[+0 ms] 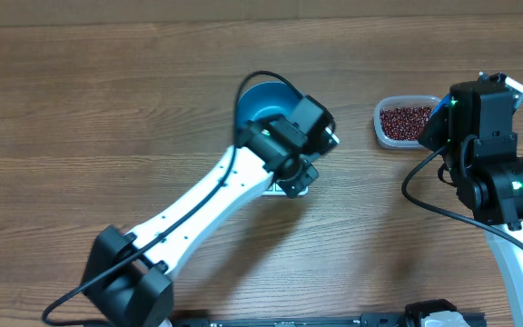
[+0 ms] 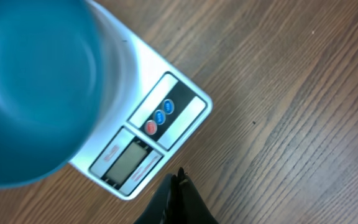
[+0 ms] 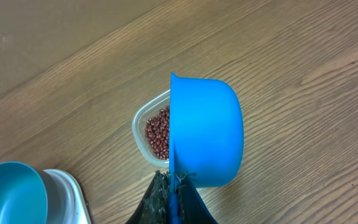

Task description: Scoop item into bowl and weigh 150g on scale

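**As the table stands: one bowl, one scale, one tub of beans, one scoop, two grippers**

Where the left arm reaches across the wooden table (image 1: 107, 109), it covers nearly all of the scale in the overhead view.

- Bowl (image 2: 36, 81), 1: round, blue, mouth up, standing on the scale.
- Scale (image 2: 185, 106), 1: white, with its display strip and three buttons (two blue, one red) on the edge towards the left gripper.
- Beans (image 1: 405, 119), many: one loose heap in the tub, well right of the bowl.
- Tub (image 1: 384, 134), 1: clear plastic, partly hidden by the scoop in the right wrist view.
- Scoop (image 3: 207, 134), 1: blue, over the tub, long axis in line with the fingers, mouth turned sideways.
- Left gripper (image 2: 179, 177), 1: fingertips pressed together, empty, just off the scale's display edge.
- Right gripper (image 3: 176, 182), 1: clamped on the scoop's handle.
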